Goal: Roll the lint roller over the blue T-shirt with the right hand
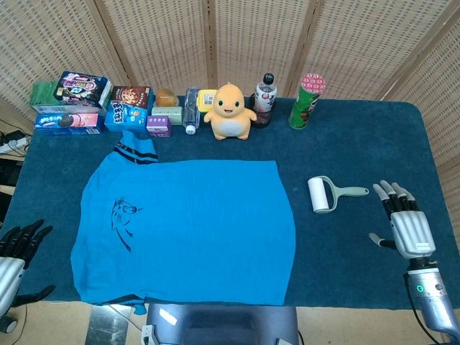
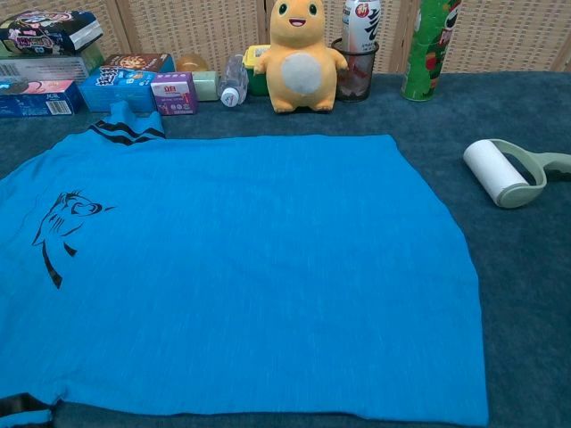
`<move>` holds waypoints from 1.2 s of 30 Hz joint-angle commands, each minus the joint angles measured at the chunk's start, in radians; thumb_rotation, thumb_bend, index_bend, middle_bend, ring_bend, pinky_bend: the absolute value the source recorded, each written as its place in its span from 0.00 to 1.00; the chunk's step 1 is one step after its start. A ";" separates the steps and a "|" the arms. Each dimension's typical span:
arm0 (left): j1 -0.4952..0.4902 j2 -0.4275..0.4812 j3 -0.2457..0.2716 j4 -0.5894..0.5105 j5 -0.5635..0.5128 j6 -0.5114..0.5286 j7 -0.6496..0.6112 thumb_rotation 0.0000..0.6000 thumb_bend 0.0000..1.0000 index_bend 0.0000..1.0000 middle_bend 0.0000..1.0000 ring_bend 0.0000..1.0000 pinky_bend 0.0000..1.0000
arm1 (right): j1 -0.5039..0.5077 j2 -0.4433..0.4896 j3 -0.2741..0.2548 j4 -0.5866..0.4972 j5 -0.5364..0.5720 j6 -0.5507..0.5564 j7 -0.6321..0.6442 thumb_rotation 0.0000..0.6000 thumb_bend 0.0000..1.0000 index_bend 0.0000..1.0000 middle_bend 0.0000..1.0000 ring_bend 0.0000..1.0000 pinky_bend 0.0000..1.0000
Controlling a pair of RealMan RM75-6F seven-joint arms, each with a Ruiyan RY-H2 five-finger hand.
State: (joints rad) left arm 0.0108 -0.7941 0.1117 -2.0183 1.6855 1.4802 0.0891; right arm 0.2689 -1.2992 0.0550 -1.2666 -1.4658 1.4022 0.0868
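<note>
Nothing is grasped yet: the silver right hand rests empty with fingers spread, so it must first reach toward ten o'clock for the white lint roller with grey-green handle, lying at three o'clock of the flat blue T-shirt.

We see the blue T-shirt spread flat on the table, black print at its left. Lint roller lies on the cloth to the shirt's right, apart from it. Along the back: snack boxes, a plush toy, a bottle, a green can.
</note>
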 commanded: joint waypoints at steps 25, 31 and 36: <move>-0.033 0.013 -0.035 -0.020 -0.124 -0.057 -0.018 1.00 0.11 0.00 0.00 0.00 0.00 | 0.364 -0.158 0.016 0.419 -0.034 -0.573 0.324 1.00 0.22 0.13 0.17 0.13 0.21; -0.057 0.010 -0.052 -0.027 -0.183 -0.098 0.000 1.00 0.11 0.00 0.00 0.00 0.00 | 0.387 -0.191 -0.004 0.501 -0.052 -0.591 0.378 1.00 0.28 0.19 0.21 0.15 0.22; -0.075 0.006 -0.060 -0.033 -0.220 -0.127 0.019 1.00 0.11 0.00 0.00 0.00 0.00 | 0.395 -0.218 -0.027 0.546 -0.066 -0.606 0.416 1.00 0.32 0.23 0.25 0.18 0.24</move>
State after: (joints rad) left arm -0.0610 -0.7871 0.0533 -2.0495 1.4689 1.3561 0.1054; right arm 0.6613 -1.5107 0.0331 -0.7268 -1.5278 0.8007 0.4962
